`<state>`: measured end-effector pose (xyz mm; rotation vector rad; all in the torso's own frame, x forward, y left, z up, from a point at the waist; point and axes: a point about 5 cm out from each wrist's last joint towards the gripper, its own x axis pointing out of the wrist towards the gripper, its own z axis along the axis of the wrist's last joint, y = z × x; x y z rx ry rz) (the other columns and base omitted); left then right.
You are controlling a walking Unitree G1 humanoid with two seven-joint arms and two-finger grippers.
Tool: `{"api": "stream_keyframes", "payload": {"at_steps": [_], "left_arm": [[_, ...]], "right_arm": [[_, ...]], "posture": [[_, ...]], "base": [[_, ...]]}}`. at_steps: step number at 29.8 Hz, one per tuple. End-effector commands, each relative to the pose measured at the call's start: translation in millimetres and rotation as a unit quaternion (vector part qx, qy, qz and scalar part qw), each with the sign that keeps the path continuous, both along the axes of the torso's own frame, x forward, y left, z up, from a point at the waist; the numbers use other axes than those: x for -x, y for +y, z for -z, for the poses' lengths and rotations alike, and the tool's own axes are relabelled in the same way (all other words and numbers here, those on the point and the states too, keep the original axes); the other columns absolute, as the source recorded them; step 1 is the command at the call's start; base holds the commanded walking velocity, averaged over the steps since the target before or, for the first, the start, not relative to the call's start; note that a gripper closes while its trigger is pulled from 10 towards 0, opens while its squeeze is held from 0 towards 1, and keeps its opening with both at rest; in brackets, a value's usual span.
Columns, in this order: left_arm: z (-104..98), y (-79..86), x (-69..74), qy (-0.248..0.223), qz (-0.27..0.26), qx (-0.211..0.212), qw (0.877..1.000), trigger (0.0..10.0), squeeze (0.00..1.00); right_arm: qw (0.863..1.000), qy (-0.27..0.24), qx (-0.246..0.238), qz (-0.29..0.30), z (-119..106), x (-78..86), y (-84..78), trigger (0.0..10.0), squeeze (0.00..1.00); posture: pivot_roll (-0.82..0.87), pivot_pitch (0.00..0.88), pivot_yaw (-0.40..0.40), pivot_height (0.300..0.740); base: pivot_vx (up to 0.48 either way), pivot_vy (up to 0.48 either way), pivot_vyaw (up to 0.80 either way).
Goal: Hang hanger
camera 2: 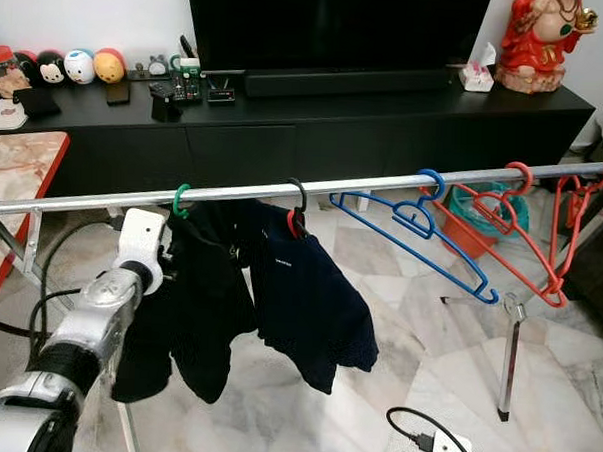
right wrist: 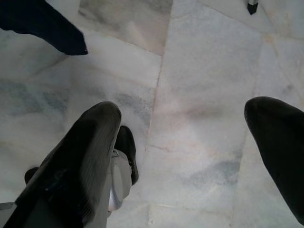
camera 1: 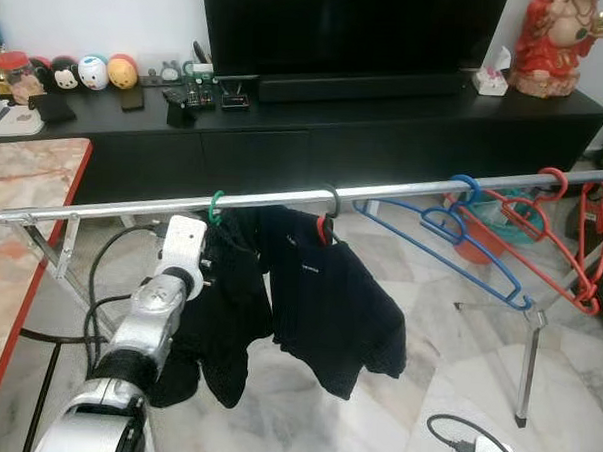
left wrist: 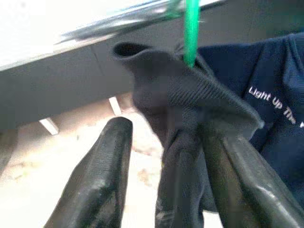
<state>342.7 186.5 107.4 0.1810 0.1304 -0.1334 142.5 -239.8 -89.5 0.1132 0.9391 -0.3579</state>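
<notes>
Five hangers ride your silver rail [camera 1: 283, 198]. Item one, the green hanger [camera 1: 215, 206], hooks over the rail toward its left end and carries a black garment [camera 1: 217, 322]. Item two, a red-and-black hanger [camera 1: 327, 219], sits just to its right and carries a dark navy shirt [camera 1: 333, 307] with white lettering. Items three to five, a bare blue hanger [camera 1: 451, 238] and two bare red hangers [camera 1: 551, 237], hang tilted near the right end of the rail.

Your left arm reaches up and forward from the lower left, wrist just below the rail, with the left gripper [left wrist: 166, 171] at the black garment directly under the green hook. Its two black fingers [left wrist: 99, 175] are spread, a fold of the black cloth hangs between them and lies against one finger; whether they pinch it you cannot tell.

Your right gripper [right wrist: 190, 156] hangs low, pointing down at the marble floor [right wrist: 204, 85], fingers wide apart and holding nothing.

Behind the rail: a black TV cabinet [camera 1: 386, 130] bearing a television [camera 1: 350, 28], small round toys [camera 1: 93, 72] and a red figurine [camera 1: 550, 42]. A red-edged table [camera 1: 26, 224] stands at your left.
</notes>
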Motion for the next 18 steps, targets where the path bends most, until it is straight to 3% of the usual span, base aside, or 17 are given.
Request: {"api": "stream_keyframes", "payload": {"at_steps": [1, 8, 10, 11, 12, 13, 14, 15, 18], "left_arm": [[-9.1, -0.7, 5.7, -0.012, 0.015, 0.003, 1.000, 10.0, 1.00], [-19.3, -7.4, 37.4, -0.047, 0.065, 0.020, 0.997, 10.0, 1.00], [-14.1, -0.6, 48.3, -0.047, 0.061, 0.025, 0.997, 10.0, 1.00], [-6.3, 8.9, 56.7, -0.038, 0.046, 0.018, 0.998, 10.0, 0.51], [-1.7, 14.0, 60.4, -0.033, 0.036, 0.013, 0.999, 10.0, 0.22], [7.0, 22.9, 67.6, -0.020, 0.018, 0.008, 1.000, 10.0, 0.00], [7.0, 22.9, 67.6, -0.020, 0.018, 0.008, 1.000, 10.0, 0.00], [22.5, 34.4, 77.3, 0.001, -0.002, 0.006, 1.000, 10.0, 0.00], [44.4, 48.2, 93.9, 0.034, -0.025, -0.005, 0.999, 10.0, 0.00]], "right_arm": [[1.000, 0.001, -0.002, -0.002, 0.6, 1.4, 0.4, 10.0, 0.00], [1.000, 0.003, -0.006, -0.009, 1.0, 1.5, 1.6, 10.0, 0.00], [1.000, 0.000, -0.008, -0.009, 0.9, 1.0, 2.1, 10.0, 0.00], [1.000, 0.001, -0.008, -0.009, 0.9, 1.0, 2.2, 10.0, 0.00], [1.000, 0.001, -0.008, -0.009, 0.9, 0.9, 2.1, 10.0, 0.00], [1.000, 0.003, -0.009, -0.009, 0.9, 1.4, 1.1, 10.0, 0.00], [1.000, 0.003, -0.009, -0.009, 0.9, 1.4, 1.1, 10.0, 0.00], [1.000, 0.005, -0.008, -0.007, 0.6, 2.6, -2.3, 10.0, 0.00], [1.000, 0.008, -0.008, -0.005, 0.1, 3.6, -5.9, 10.0, 0.00]], "posture": [[0.03, 0.000, -0.018, 0.740], [0.05, 0.000, -0.021, 0.740], [0.05, 0.000, -0.019, 0.740], [0.05, 0.000, -0.018, 0.740], [0.05, 0.000, -0.018, 0.740], [0.05, 0.000, -0.016, 0.740], [0.05, 0.000, -0.016, 0.740], [0.05, 0.000, -0.016, 0.740], [0.05, 0.000, -0.015, 0.740]], "base": [[0.000, 0.000, 0.00], [0.000, 0.000, 0.00], [0.000, 0.000, 0.00], [0.000, 0.000, 0.00], [0.000, 0.000, 0.00], [0.000, 0.000, 0.00], [0.000, 0.000, 0.00], [0.000, 0.000, 0.00], [0.000, 0.000, 0.00]]}}
